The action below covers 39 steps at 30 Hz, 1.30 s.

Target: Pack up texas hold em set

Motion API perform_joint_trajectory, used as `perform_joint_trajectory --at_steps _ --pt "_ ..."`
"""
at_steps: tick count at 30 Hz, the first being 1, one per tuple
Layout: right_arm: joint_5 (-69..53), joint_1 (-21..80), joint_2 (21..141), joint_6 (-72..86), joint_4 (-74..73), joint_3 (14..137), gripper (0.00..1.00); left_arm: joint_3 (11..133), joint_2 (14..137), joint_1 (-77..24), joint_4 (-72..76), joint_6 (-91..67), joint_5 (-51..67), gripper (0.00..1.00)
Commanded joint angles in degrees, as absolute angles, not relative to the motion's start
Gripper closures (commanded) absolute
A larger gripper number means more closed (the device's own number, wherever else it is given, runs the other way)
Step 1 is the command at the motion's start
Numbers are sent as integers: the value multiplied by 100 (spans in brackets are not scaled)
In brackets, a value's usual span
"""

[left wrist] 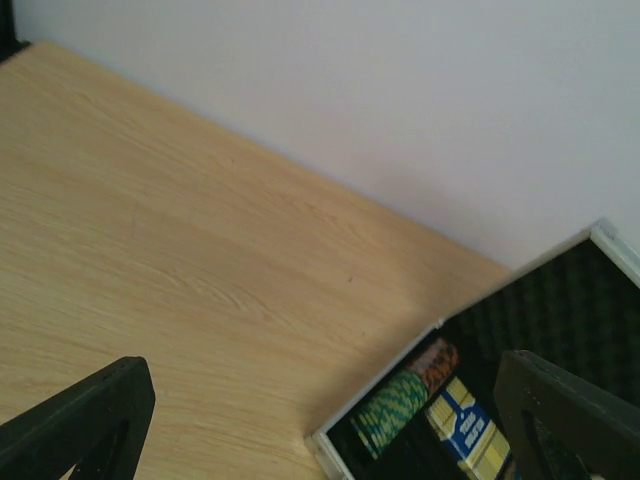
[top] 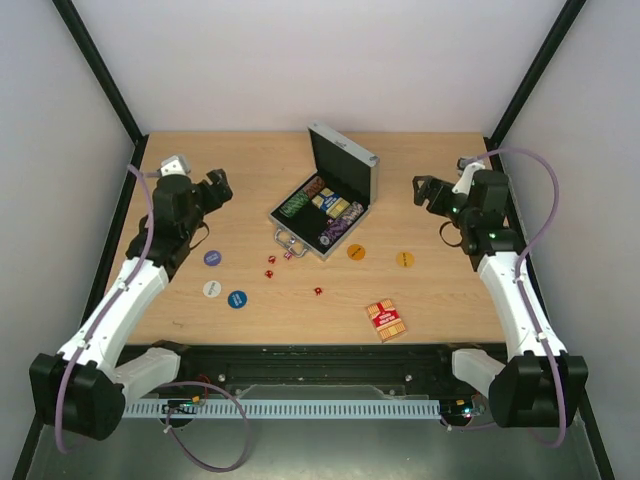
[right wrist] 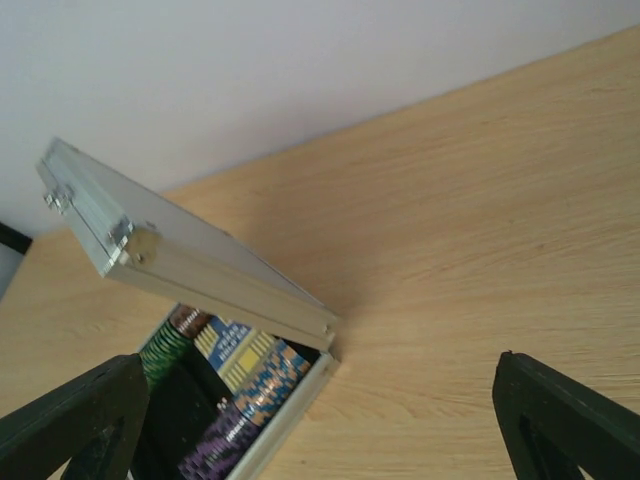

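The silver case (top: 322,212) stands open in the middle of the table, its lid (top: 344,160) upright and rows of coloured chips (top: 336,222) inside. On the table in front lie round discs: purple (top: 212,258), white (top: 212,289), blue (top: 237,299) and two orange ones (top: 356,252). Tiny red dice (top: 270,266) lie near the case's handle, and the red card deck (top: 385,320) lies nearer the front. My left gripper (top: 220,188) hovers open left of the case, holding nothing. My right gripper (top: 424,190) hovers open to its right, also holding nothing. The left wrist view shows the case's corner (left wrist: 330,440) with green chips (left wrist: 395,405). The right wrist view shows the lid's silver back (right wrist: 190,265).
Light walls with black corner posts (top: 100,70) close in the table on three sides. A black rail (top: 320,358) with both arm bases runs along the near edge. A blue and yellow box (left wrist: 468,432) sits in the case beside the chips.
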State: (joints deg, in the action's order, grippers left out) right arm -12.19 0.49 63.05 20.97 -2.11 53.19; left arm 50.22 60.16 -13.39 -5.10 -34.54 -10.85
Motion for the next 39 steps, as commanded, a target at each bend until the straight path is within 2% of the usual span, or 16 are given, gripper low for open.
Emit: perform_joint_trajectory --at_steps 1,7,11,13,17,21,28,33,39 --pt "-1584 92 6173 1255 -473 5044 3 5089 6448 -1189 -616 -3367 -349 3" --pt "-2939 400 6252 42 -899 4733 18 5420 7417 -987 -636 -3373 619 1" --pt "-2931 1043 6470 -595 -962 4638 22 5490 7904 -883 -357 -3631 1006 3" --pt "-2909 1290 6666 -794 -878 4638 24 5634 8181 -834 -298 -3726 1191 8" --pt "-3252 1547 7269 -954 -701 4729 37 5981 8681 -847 -87 -3826 1499 19" --pt "-3033 1692 7812 -536 -245 4765 41 6332 9302 -919 92 -3918 1750 17" --pt "-2552 1763 8633 68 250 4917 38 7030 10371 -990 119 -3780 1970 9" --pt "-2725 1767 9103 302 355 5013 20 7193 11063 -998 716 -3966 2258 1" --pt "-2424 1767 9249 240 360 5029 14 7958 11906 -1051 403 -3698 2636 1"
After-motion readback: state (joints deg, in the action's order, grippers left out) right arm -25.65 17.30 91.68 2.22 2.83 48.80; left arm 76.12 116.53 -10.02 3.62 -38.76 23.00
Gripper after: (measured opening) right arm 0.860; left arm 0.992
